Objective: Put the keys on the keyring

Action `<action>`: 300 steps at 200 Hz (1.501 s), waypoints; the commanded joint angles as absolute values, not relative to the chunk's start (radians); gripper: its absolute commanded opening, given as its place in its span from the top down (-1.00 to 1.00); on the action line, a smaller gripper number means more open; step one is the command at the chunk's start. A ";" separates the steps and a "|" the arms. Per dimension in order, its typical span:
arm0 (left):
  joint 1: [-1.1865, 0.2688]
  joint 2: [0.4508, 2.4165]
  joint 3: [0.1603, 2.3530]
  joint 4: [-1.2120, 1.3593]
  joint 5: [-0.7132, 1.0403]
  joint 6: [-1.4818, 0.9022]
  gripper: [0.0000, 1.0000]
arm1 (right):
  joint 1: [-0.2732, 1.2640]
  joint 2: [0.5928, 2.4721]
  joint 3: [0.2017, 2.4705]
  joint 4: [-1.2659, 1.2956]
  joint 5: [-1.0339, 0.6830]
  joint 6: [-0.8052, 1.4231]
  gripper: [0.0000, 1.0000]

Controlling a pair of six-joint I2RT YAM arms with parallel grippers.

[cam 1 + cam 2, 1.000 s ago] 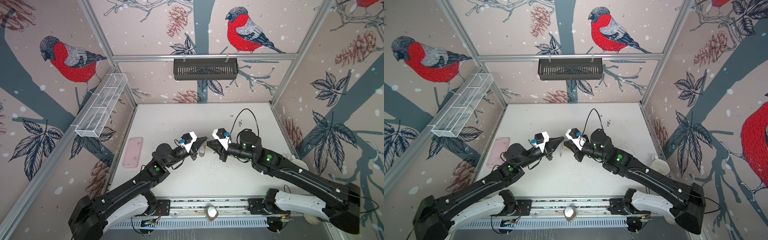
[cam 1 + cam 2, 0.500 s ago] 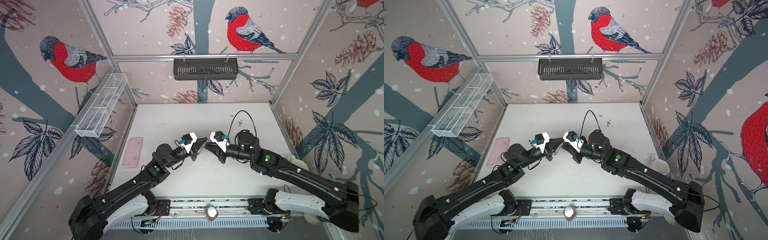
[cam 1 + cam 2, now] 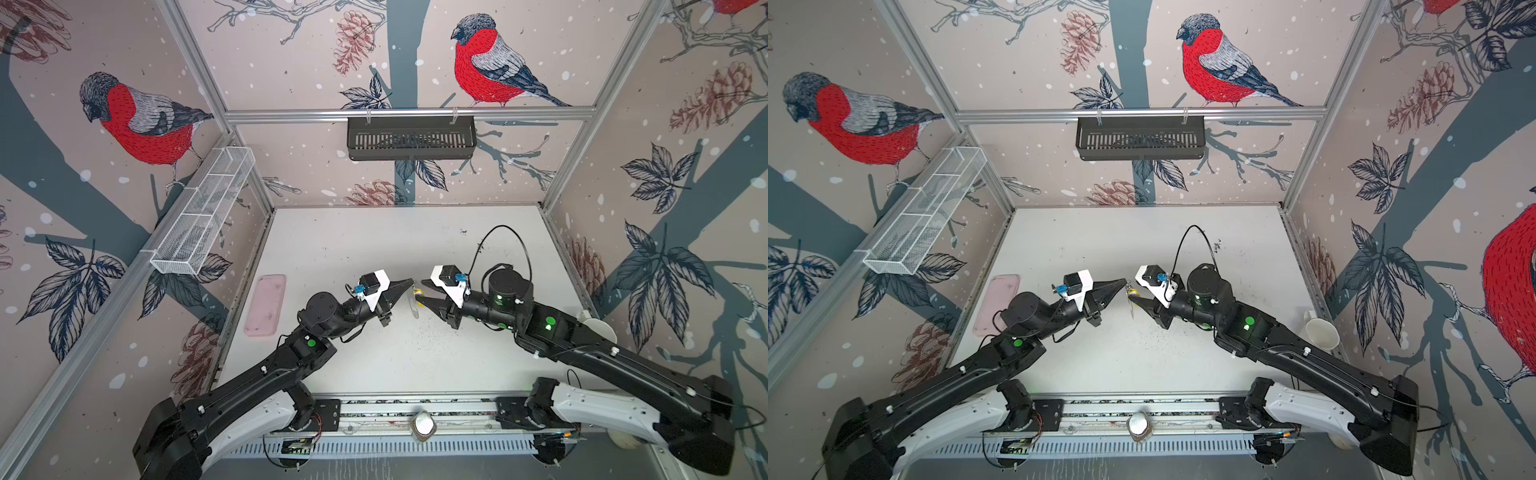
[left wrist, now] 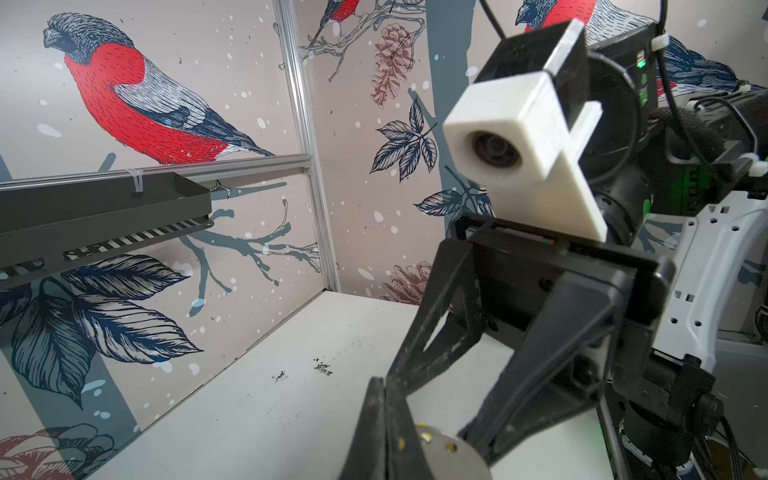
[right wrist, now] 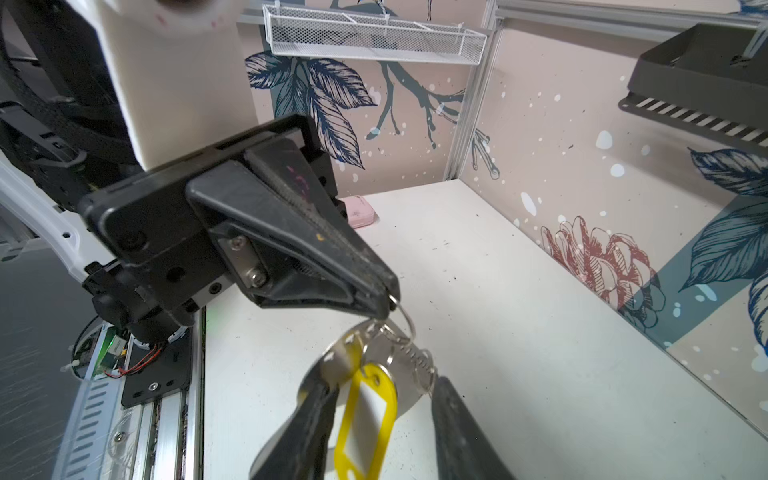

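1. Now my left gripper [image 5: 386,296] is clamped fully shut on a small metal ring at the top of the keyring [image 5: 405,401]. The grey plate hangs just below the tips, clear of the table [image 3: 374,249].
2. My right gripper [image 5: 380,384] stands partly open. Its two fingers [image 5: 309,428] sit either side of the yellow tag [image 5: 365,419] and the plate, and I can see no firm grip on either.
3. The tag dangles against the plate. I cannot tell from here whether its own ring is fully threaded through.
4. A second ago those right jaws were pinched nearly closed at this same spot, and they have since parted. The left has not loosened, and neither arm has shifted more than slightly.
5. In both top views my arms reach in from the front rail with elbows bowed outward. The forearms angle inward and the wrists are raised, so the two grippers meet tip to tip above the middle of the table with the keyring hanging between them.
6. The pink tray [image 3: 266,305] lies on the table off to the left, well apart from the keyring.
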State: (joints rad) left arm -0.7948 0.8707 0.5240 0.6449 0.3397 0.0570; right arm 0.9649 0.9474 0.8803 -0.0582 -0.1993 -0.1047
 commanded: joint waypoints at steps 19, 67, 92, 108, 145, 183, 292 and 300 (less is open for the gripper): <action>-0.792 0.864 0.532 0.683 0.398 0.067 1.00 | 0.954 0.918 0.893 -0.038 -0.187 -0.112 0.29; -0.792 0.865 0.542 0.667 0.458 0.068 1.00 | 0.947 0.963 0.922 -0.046 -0.238 -0.133 0.55; -0.791 0.862 0.541 0.669 0.465 0.069 1.00 | 0.947 0.986 0.925 -0.051 -0.272 -0.135 0.61; -0.792 0.861 0.542 0.669 0.474 0.069 1.00 | 0.948 0.991 0.924 -0.048 -0.284 -0.135 0.62; -0.791 0.869 0.545 0.666 0.507 0.064 1.00 | 0.948 0.992 0.922 -0.031 -0.294 -0.132 0.71; -0.791 0.873 0.542 0.674 0.521 0.061 1.00 | 0.948 0.996 0.924 -0.020 -0.308 -0.130 0.80; -0.790 0.877 0.529 0.694 0.548 0.059 1.00 | 0.948 0.986 0.921 -0.004 -0.341 -0.124 0.85; -0.790 0.876 0.527 0.700 0.555 0.057 1.00 | 0.948 0.986 0.920 -0.002 -0.357 -0.125 0.79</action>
